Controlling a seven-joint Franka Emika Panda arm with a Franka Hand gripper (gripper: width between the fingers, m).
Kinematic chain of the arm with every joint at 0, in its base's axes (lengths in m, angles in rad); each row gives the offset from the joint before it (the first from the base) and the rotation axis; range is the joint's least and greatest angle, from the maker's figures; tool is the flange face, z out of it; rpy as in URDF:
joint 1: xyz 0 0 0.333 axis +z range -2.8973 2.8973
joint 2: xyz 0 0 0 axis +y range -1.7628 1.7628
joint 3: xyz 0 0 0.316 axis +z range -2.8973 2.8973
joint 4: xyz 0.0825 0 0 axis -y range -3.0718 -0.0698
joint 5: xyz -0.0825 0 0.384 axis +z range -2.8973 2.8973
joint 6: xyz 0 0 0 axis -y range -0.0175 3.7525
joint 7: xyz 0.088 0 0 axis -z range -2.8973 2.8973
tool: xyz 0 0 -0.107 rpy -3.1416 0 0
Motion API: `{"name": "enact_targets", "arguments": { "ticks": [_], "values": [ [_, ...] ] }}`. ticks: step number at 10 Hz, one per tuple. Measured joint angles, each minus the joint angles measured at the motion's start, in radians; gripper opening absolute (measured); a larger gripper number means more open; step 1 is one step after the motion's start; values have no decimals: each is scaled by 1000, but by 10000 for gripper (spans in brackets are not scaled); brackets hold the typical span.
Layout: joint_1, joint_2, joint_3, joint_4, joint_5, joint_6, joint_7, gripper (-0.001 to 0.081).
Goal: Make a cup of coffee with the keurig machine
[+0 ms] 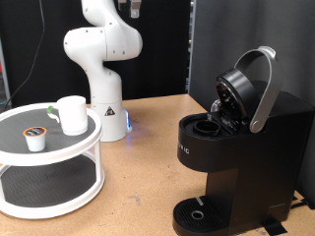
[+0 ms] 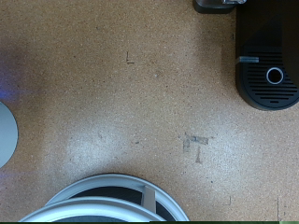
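The keurig machine point(image 1: 241, 147) stands at the exterior view's right with its grey-handled lid point(image 1: 258, 88) raised and the pod chamber point(image 1: 207, 126) open. Its round drip tray point(image 1: 200, 213) has nothing on it. The wrist view looks down from high up on the tabletop. The cup point(image 1: 72, 114), a white mug, stands on the top tier of a round stand point(image 1: 59, 147) at the exterior view's left. A small white pod with a dark top point(image 1: 35, 138) sits beside it. The gripper shows in part at the exterior view's top edge; the arm's base and lower links point(image 1: 103, 59) show too.
The two-tier white stand has a grey lower shelf point(image 1: 44, 182); its rim shows in the wrist view point(image 2: 112, 182). Bare brown tabletop point(image 2: 131, 93) lies between the stand and the machine. A dark curtain hangs behind the table.
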Motion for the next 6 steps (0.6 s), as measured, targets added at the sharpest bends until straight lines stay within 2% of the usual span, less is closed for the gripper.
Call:
{"name": "enact_targets", "arguments": {
  "ticks": [2, 5, 6],
  "values": [
    [-1, -4, -37, -6, 4, 23, -71, 805],
    [-10, -17, -160, -12, -10, 27, -209, 805],
    [-19, -13, -191, -5, -28, 5, -233, 805]
  ]
}}
